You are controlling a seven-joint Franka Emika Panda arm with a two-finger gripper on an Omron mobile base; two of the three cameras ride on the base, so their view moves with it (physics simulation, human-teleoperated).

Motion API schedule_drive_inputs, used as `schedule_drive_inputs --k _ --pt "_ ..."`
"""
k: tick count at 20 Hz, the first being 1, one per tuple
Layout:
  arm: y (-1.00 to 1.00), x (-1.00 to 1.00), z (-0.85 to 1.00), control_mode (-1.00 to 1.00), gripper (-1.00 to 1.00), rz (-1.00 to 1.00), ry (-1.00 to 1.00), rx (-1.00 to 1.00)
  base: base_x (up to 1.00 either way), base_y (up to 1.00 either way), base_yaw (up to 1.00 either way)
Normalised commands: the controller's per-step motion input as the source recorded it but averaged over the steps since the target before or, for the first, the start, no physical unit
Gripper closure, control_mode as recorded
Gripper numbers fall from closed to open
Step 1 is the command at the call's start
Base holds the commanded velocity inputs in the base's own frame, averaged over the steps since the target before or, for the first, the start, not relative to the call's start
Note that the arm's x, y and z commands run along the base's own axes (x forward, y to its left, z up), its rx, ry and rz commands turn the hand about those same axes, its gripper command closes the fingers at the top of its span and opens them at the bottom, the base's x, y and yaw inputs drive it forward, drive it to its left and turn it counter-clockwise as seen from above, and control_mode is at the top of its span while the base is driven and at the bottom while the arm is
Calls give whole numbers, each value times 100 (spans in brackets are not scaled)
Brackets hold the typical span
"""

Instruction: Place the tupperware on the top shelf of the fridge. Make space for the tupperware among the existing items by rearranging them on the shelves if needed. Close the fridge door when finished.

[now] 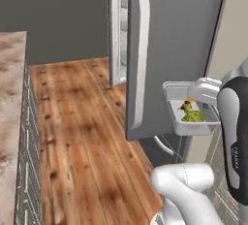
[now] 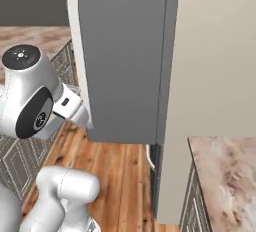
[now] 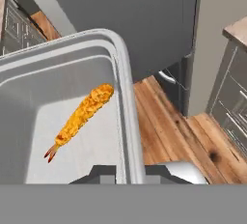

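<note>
Tupperware (image 1: 190, 108) level, open side up, long axis toward fridge (image 1: 179, 40); pincer (image 3: 129, 172) pinching its rim.

No legible text, label, brand, number or sign appears in any view except the brand name on the arm. The dark arm cover (image 1: 236, 141) carries a small pale marking in the left base view, which reads "FRANKA". The round joint cap (image 2: 21, 56) in the right base view bears faint pale marks around a central dot, unreadable. The fridge (image 1: 179, 49) door, the tupperware (image 3: 62, 107) and the bench (image 2: 227, 176) carry no readable print.
</note>
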Motion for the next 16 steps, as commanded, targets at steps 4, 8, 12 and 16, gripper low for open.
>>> schedule_drive_inputs --k 4,8,12,16 --pt "0 0 0 100 100 0 0 0 61 67 48" --pt "0 0 0 100 100 0 0 0 84 56 33" --pt "0 0 0 100 100 0 0 0 90 45 12" --pt "0 0 0 100 100 0 0 0 81 23 -8"
